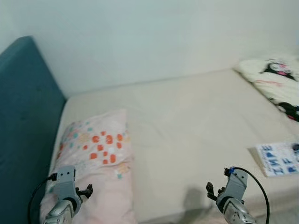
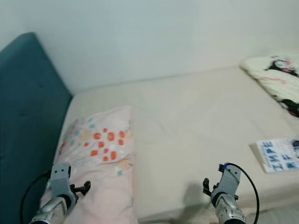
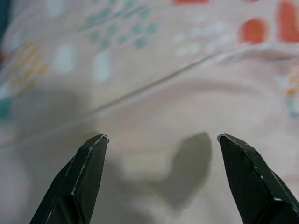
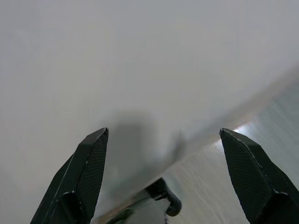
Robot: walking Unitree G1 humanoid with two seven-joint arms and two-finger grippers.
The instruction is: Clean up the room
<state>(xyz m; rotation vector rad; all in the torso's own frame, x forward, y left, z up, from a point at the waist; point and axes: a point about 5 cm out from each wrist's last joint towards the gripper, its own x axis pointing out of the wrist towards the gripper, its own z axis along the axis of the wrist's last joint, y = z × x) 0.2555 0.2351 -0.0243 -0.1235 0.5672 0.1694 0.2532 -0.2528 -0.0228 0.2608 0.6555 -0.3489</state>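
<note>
- Bed (image 1: 187,121) with a plain cream sheet, stretching from a teal headboard (image 1: 23,121) on the left to the far right, against a pale wall (image 1: 154,37).
- Pink pillow (image 1: 100,154) with orange, teal and yellow spots, lying at the head end just beside the headboard.
- White blanket (image 1: 275,79) with black cartoon figures — bunched at the far right end of the bed, well apart from the pillow.
- White book (image 1: 278,161) with blue block letters, flat on the sheet near the bed's front edge, right side.
- Left claw (image 3: 161,140) spread wide, holding nothing, hovering over the lower part of the pillow; shadow cast on the fabric between the fingertips (image 3: 96,144).
- Right claw (image 4: 163,135) spread wide too, holding nothing — poised over the front edge of the bed, left of the book, with a strip of grey floor (image 4: 261,158) beyond the edge.
</note>
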